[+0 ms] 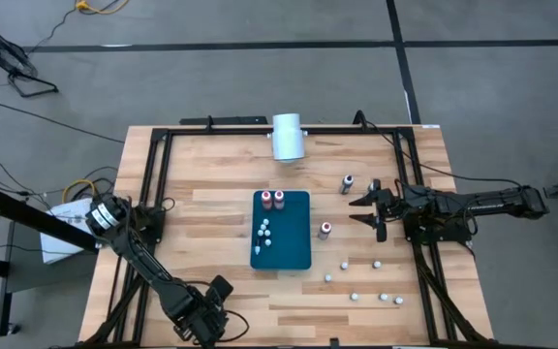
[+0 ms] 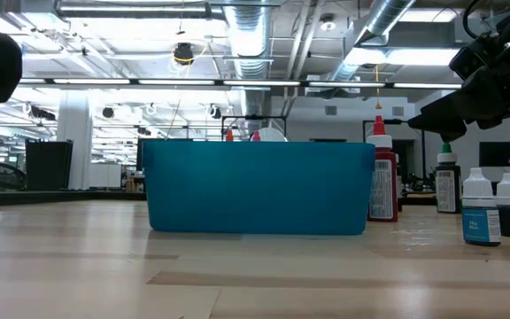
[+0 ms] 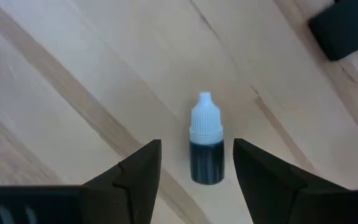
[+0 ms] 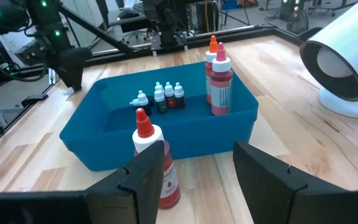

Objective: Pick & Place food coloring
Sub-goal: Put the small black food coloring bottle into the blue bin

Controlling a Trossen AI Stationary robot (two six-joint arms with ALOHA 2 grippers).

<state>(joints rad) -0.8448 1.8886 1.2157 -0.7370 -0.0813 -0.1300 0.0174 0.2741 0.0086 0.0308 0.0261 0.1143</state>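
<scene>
Two dark, blunt plastic fingers of the left gripper are spread wide on either side of a tiny dark-bodied dropper bottle with a ribbed white conical cap, which lies flat on the pale, grained wooden tabletop; neither finger is seen touching it, and nothing is held. In the high view this left gripper is placed at the table's near edge, well away from the teal rectangular plastic tray.

The right gripper is set just right of the tray, its fingers parted and empty. Between it and the tray stands a taller reddish bottle with a white shoulder and red nozzle, close beside the tray's right wall. Inside the tray, two tall reddish bottles stand at the far end and a cluster of small white-capped bottles sits near the middle. Right of the tray, a dark-bodied bottle stands upright, and several whitish small bottles are scattered nearer the front. Beyond the tray's far end a smooth white cylinder is seen.
</scene>
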